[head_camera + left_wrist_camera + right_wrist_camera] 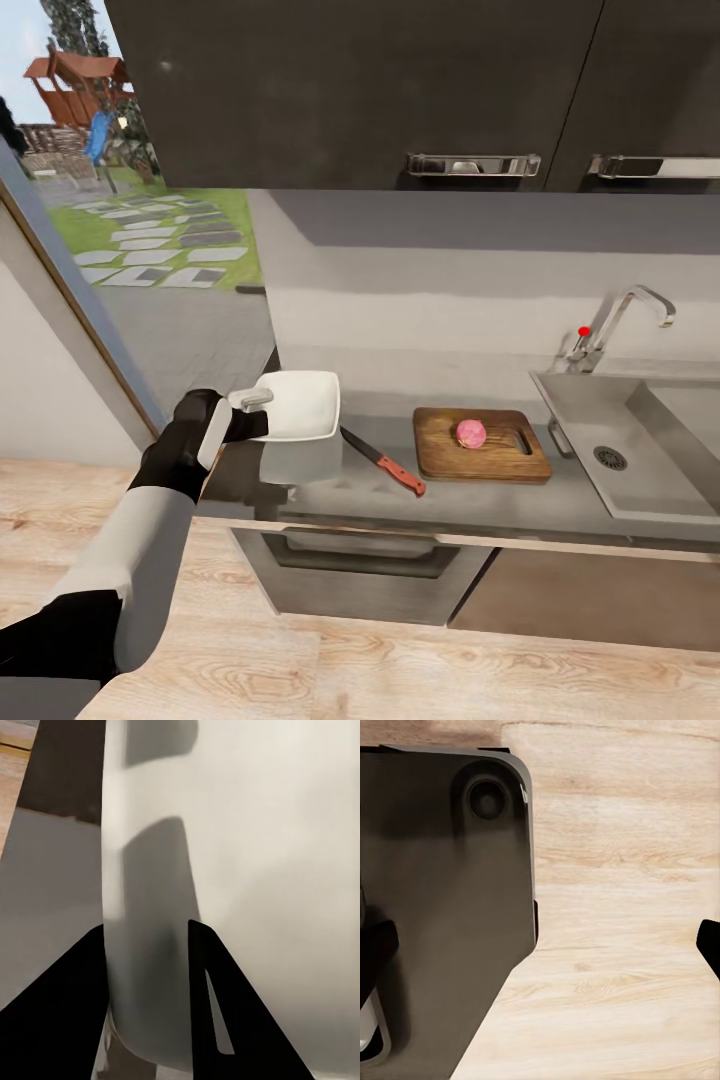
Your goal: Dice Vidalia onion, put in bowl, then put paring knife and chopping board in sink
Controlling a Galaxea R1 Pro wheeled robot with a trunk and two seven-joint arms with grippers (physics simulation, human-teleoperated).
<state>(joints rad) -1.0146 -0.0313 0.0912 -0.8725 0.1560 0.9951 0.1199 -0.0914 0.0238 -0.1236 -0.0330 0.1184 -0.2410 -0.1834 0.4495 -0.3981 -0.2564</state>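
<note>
White bowl (298, 403) at left end of tabletop (470, 497), its near-left rim pinched between closed fingers of left gripper (252, 402).

Right gripper's opening: cannot tell.

Vidalia onion (471, 433) whole on chopping board (482, 446); paring knife (383, 461) between bowl and board; sink (640, 440) right.

Risks: thin rim grip may slip, tipping bowl off left edge; dragging bowl right may knock knife.

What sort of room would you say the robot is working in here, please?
Most likely a home kitchen: a steel sink with a chrome tap, a grey countertop under dark wall cabinets, and a chopping board with a paring knife beside it.
</note>
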